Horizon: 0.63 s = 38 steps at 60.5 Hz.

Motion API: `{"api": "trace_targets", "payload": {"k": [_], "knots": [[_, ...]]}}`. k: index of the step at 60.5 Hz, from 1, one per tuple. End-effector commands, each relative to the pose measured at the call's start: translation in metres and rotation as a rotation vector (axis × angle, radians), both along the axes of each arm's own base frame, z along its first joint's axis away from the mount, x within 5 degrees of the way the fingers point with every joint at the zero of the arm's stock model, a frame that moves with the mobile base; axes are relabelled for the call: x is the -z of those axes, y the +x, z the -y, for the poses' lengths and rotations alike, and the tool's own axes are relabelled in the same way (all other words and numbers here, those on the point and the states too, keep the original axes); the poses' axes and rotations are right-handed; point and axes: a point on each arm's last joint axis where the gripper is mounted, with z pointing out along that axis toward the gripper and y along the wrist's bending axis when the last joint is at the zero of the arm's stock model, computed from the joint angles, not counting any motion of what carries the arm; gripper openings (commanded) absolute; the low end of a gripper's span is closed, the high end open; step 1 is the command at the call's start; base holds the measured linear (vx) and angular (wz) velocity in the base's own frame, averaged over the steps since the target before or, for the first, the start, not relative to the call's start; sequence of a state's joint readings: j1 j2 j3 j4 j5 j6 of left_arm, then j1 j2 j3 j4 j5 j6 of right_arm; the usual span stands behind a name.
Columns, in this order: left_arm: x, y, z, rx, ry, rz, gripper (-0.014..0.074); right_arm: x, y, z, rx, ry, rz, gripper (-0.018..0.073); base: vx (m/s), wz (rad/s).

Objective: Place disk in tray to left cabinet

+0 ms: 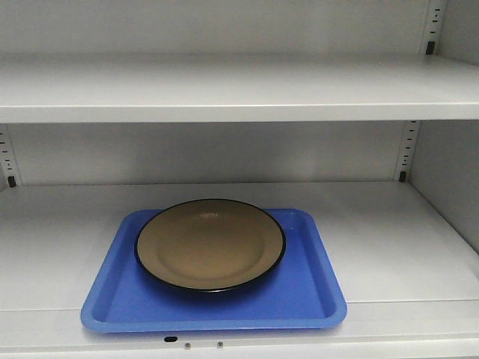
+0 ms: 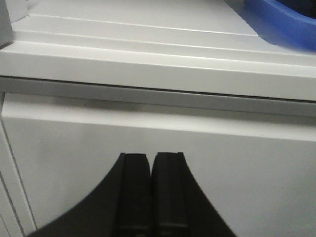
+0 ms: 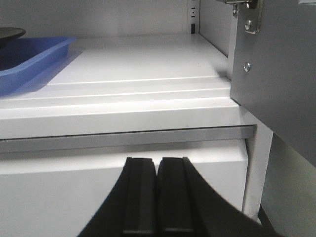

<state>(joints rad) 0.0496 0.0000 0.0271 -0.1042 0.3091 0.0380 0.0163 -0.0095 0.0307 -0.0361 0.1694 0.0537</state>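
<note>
**Plate sits in blue tray on the cabinet shelf; both grippers closed below**

The left gripper (image 2: 150,197) has its fingers pressed together with nothing between them, low in front of the cabinet's (image 1: 224,90) front edge. Up and to its right, a corner of the tray (image 2: 286,22) shows on the shelf. The right gripper (image 3: 158,197) is likewise closed and holding nothing, below the shelf lip; the tray (image 3: 29,61) lies up and to its left. From the front view, the tray (image 1: 299,299) rests near the shelf's front edge, and the plate (image 1: 209,243) lies flat inside it, towards the back.
</note>
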Motion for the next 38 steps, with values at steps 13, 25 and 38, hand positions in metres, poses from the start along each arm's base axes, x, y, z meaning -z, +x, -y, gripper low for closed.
{"api": "trace_targets", "payload": {"k": [13, 25, 38], "knots": [[-0.0013, 0.0025, -0.0009, -0.01, -0.001, 0.047, -0.0006, 0.0001, 0.0015, 0.0001, 0.002, -0.015, 0.051, -0.0006, 0.0, 0.0], [-0.0013, 0.0025, -0.0009, -0.01, -0.001, 0.047, -0.0006, 0.0001, 0.0015, 0.0001, 0.002, -0.016, 0.051, -0.0006, 0.0, 0.0], [-0.0013, 0.0025, -0.0009, -0.01, -0.001, 0.047, -0.0006, 0.0001, 0.0015, 0.0001, 0.002, -0.017, 0.051, -0.0006, 0.0, 0.0]]}}
